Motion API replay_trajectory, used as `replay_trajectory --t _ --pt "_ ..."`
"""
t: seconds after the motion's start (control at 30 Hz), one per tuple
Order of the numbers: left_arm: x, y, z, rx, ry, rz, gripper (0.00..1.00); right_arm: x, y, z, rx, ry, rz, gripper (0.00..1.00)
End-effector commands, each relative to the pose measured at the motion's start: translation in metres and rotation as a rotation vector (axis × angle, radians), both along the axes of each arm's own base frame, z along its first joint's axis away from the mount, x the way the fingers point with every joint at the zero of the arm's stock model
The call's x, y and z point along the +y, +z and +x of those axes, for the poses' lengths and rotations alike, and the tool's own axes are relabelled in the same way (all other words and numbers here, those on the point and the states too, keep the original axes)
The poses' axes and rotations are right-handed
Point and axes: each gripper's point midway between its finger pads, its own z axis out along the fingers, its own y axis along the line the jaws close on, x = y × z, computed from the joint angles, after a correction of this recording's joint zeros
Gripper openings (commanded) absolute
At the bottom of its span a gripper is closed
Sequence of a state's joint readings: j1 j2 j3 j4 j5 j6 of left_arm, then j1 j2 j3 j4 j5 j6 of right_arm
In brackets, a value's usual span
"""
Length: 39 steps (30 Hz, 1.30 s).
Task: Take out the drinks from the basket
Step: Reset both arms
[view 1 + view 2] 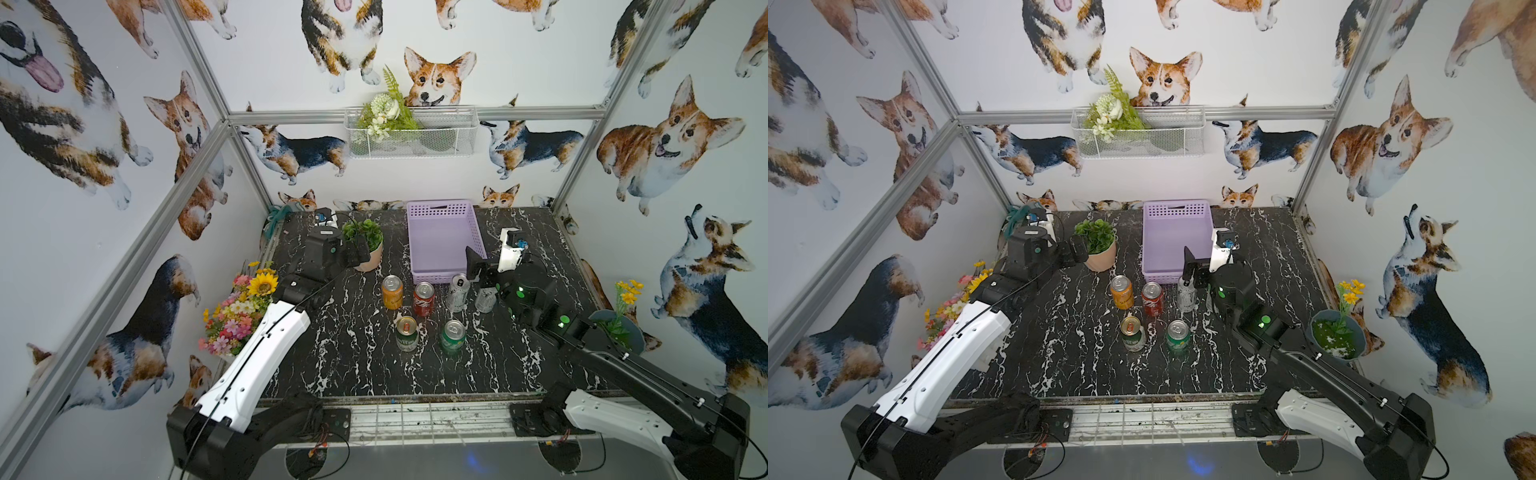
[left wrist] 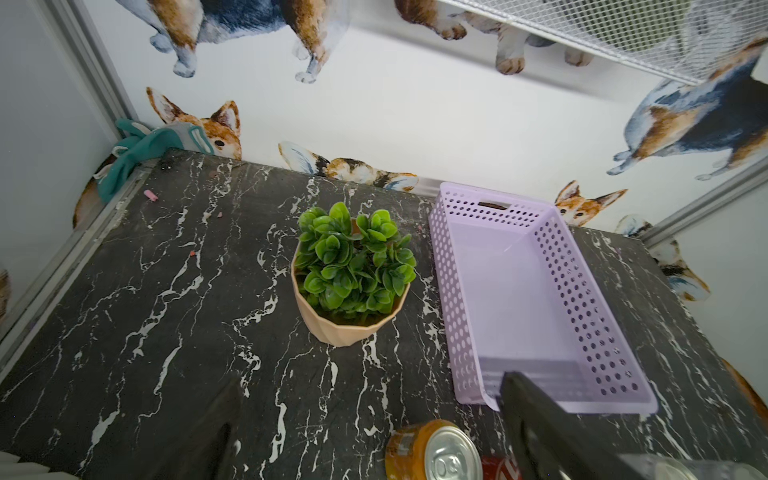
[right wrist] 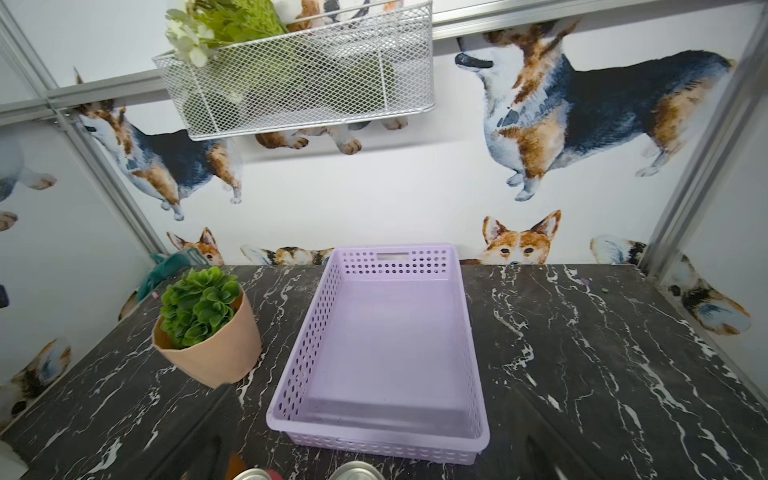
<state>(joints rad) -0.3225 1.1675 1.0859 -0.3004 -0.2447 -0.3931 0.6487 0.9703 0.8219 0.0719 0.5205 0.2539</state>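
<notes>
Reference: clock directions are read in a top view from the table centre, with 12 o'clock at the far wall.
Progress: judged complete or nearly so. All six cans stand upright on the table, and none shows in the basket.
Basket: at 12 o'clock, resting flat on the table. Both wrist views show its floor bare.
Row at the basket's 6 o'clock: orange can, red can, silver can and second silver can, from 9 toward 3 o'clock.
Row toward 6 o'clock: green can and second green can, set apart from each other.
Right gripper: released, fingers spread wide in its wrist view. It hangs over the second silver can and partly hides it. Contact cannot be told.
Left gripper: released and empty, high above the table, short of the plant pot.
Left to do: by judgement, only pulling the right arm clear without tipping the silver cans.
Plant pot: at the basket's 9 o'clock, holds green leaves.
Wire basket: on the 12 o'clock wall, holds a fern and white flowers.
Blue pot: at 4 o'clock, holds yellow flowers.
</notes>
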Motion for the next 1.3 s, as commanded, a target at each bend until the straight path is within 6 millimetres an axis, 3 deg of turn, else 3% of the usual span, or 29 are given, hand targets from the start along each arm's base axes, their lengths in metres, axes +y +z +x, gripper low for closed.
replay_trajectory --t 0.0,0.1,0.23,0.33,0.37,0.4,0.43,0.63,0.87,0.97,1.13,1.27 --pt "0.013 -0.010 0.019 -0.050 0.049 0.083 1.00 -0.023 0.018 0.023 -0.043 -0.079 0.131 1.00" --pt "0.018 -0.025 0.034 -0.048 0.056 0.163 1.00 -0.047 0.017 0.046 -0.015 -0.149 0.160 1.00" --pt "0.032 -0.049 0.047 -0.089 0.067 0.316 1.00 -0.065 0.022 0.056 -0.018 -0.218 0.150 1.00" --pt "0.039 -0.073 0.047 -0.144 0.064 0.396 1.00 -0.071 0.022 0.057 -0.029 -0.238 0.142 1.00" --pt "0.044 -0.072 0.048 -0.168 0.087 0.402 1.00 -0.072 0.022 0.058 -0.031 -0.243 0.143 1.00" --pt "0.055 -0.093 0.042 -0.136 0.116 0.418 1.00 -0.074 0.020 0.058 -0.030 -0.245 0.143 1.00" --pt "0.062 -0.102 0.042 -0.125 0.126 0.407 1.00 -0.073 0.008 0.064 -0.001 -0.252 0.129 1.00" --pt "0.082 -0.153 0.033 -0.048 0.117 0.367 1.00 -0.075 -0.004 0.066 0.018 -0.259 0.107 1.00" --pt "0.102 -0.152 0.007 -0.223 0.215 0.364 1.00 -0.084 -0.009 0.064 0.016 -0.288 0.099 1.00" --pt "0.097 -0.163 0.001 -0.251 0.180 0.359 1.00 -0.092 -0.010 0.063 0.002 -0.308 0.103 1.00" --pt "0.101 -0.171 0.008 -0.250 0.151 0.312 1.00 -0.118 -0.022 0.068 0.033 -0.368 0.133 1.00" --pt "0.110 -0.173 0.001 -0.261 0.198 0.300 1.00 -0.141 -0.035 0.069 0.051 -0.407 0.132 1.00"
